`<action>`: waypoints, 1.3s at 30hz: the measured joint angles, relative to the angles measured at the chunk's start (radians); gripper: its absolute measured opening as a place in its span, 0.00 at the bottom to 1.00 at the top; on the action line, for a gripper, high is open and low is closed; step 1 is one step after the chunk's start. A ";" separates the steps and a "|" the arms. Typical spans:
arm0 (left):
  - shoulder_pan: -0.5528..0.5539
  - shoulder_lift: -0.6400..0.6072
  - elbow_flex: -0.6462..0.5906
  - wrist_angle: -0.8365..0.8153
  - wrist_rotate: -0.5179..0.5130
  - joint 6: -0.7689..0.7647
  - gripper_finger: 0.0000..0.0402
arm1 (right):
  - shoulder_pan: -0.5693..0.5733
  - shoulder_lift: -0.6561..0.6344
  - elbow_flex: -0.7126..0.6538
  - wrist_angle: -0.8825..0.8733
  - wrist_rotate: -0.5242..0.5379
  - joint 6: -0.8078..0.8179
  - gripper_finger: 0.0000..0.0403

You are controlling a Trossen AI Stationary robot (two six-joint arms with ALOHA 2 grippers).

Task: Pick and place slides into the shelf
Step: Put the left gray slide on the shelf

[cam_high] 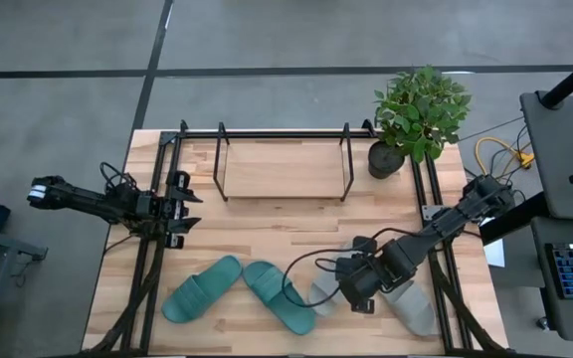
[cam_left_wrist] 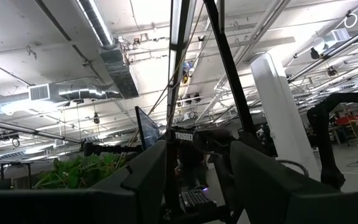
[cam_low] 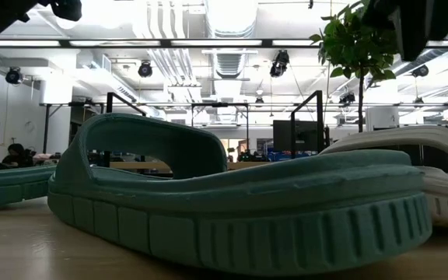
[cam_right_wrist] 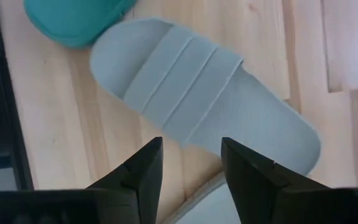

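Four slides lie soles down near the table's near edge. The two teal slides [cam_high: 202, 288] [cam_high: 279, 296] are left of centre; one teal slide [cam_low: 232, 202] fills the low view. One grey slide [cam_high: 323, 290] lies beside them, and the other grey slide [cam_high: 412, 304] is further right. My right gripper [cam_high: 346, 290] [cam_right_wrist: 191, 155] hangs open above the first grey slide [cam_right_wrist: 204, 99], fingers pointing down over its heel half and clear of it. My left gripper [cam_high: 187, 206] [cam_left_wrist: 194, 186] waits open by the left frame, facing the ceiling. The shelf [cam_high: 284, 159] stands at the far side.
A potted plant [cam_high: 421, 109] stands at the far right corner, next to the shelf. Black frame rails [cam_high: 147, 268] [cam_high: 446, 268] run along both table sides. Bare wood [cam_high: 286, 224] lies between the slides and the shelf. A cable [cam_high: 301, 267] loops by the right gripper.
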 joint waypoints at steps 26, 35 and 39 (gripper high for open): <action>0.001 0.000 -0.003 -0.001 0.000 0.000 0.41 | -0.018 -0.375 -0.697 0.816 0.006 0.246 0.39; 0.001 0.000 -0.003 0.000 0.000 0.000 0.41 | -0.018 -0.399 -0.793 0.914 0.015 0.292 0.39; 0.001 0.000 -0.003 0.000 0.000 0.000 0.41 | -0.018 -0.371 -0.790 0.916 0.016 0.296 0.39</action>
